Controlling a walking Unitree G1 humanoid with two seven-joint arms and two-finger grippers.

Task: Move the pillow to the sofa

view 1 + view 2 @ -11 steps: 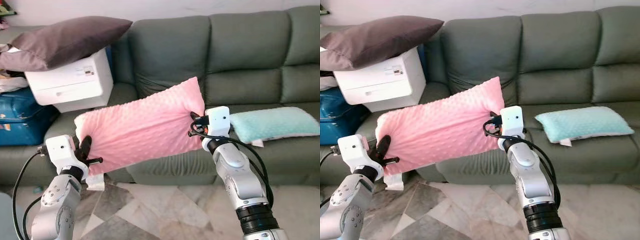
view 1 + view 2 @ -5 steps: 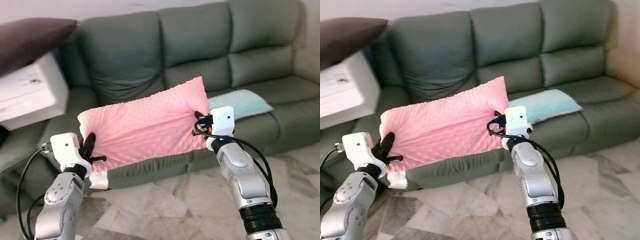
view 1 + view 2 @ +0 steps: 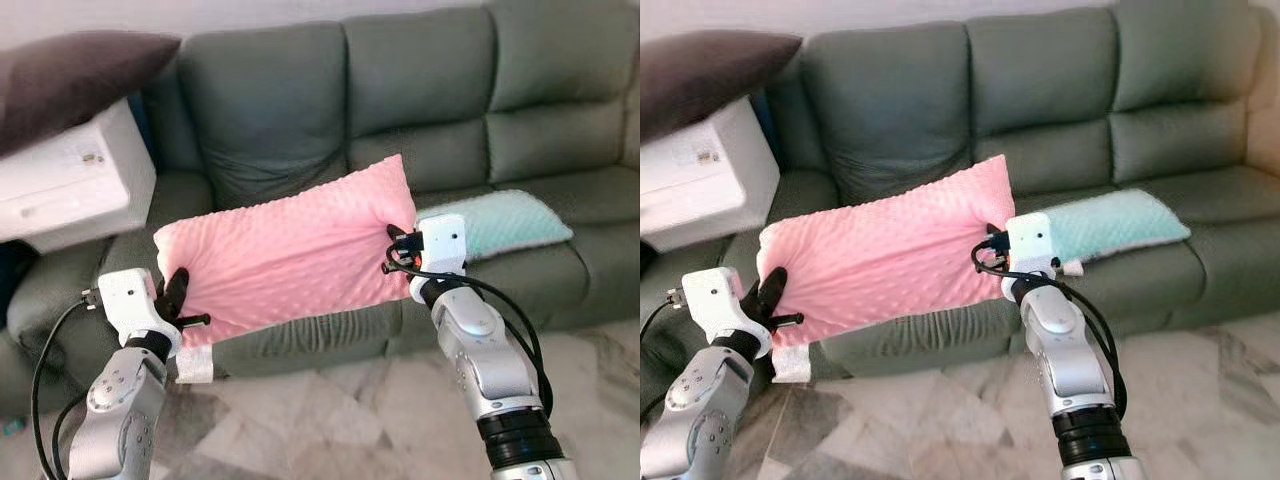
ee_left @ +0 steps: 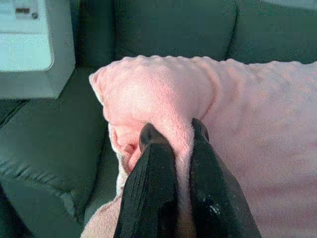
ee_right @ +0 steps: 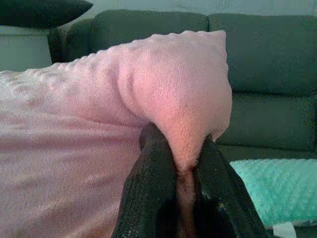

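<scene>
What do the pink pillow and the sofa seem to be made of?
Pink pillow: soft plush fabric, probably minky fleece; raised dots and a fuzzy nap show where the left gripper pinches it. Sofa: smooth grey-green leather or imitation, with a slight sheen and creases; which one can't be told.

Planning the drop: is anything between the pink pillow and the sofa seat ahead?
Nothing visible. Both grippers, left and right, hold the pink pillow in front of the bare sofa seat; the teal pillow lies further right.
</scene>
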